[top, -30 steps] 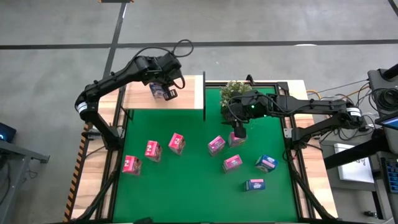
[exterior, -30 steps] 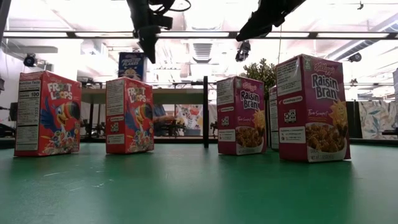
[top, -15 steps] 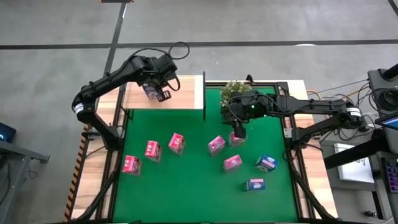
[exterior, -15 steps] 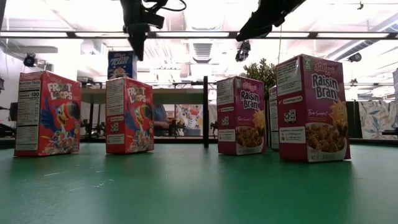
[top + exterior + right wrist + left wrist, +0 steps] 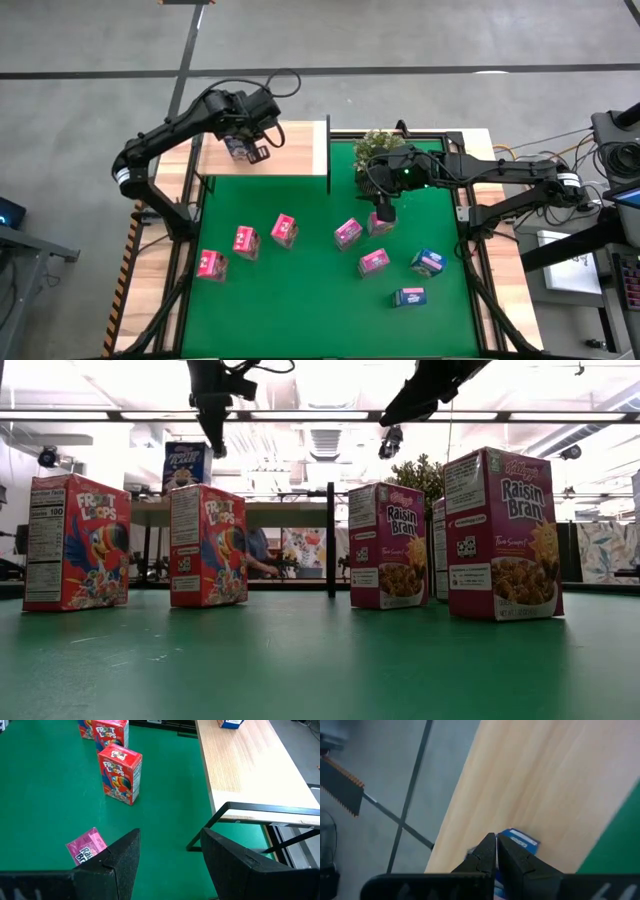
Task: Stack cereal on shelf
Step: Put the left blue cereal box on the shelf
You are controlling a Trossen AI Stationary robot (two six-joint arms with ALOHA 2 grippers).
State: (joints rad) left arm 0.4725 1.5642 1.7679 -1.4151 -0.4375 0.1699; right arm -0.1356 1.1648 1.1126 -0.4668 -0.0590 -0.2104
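My left claw (image 5: 251,152) is shut beside a blue cereal box (image 5: 185,465) on the shelf (image 5: 300,150) — pushing it along is the step in hand. Bare board lies beside it (edge close). My right claw (image 5: 384,212) waits wide above the mat (image 5: 300,300).

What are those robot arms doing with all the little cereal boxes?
They are putting cereal on a wooden shelf. The left gripper is over the shelf with its fingers shut, next to a blue box there. The right gripper waits open above the green mat, close to a pink box. Several more boxes are on the mat.
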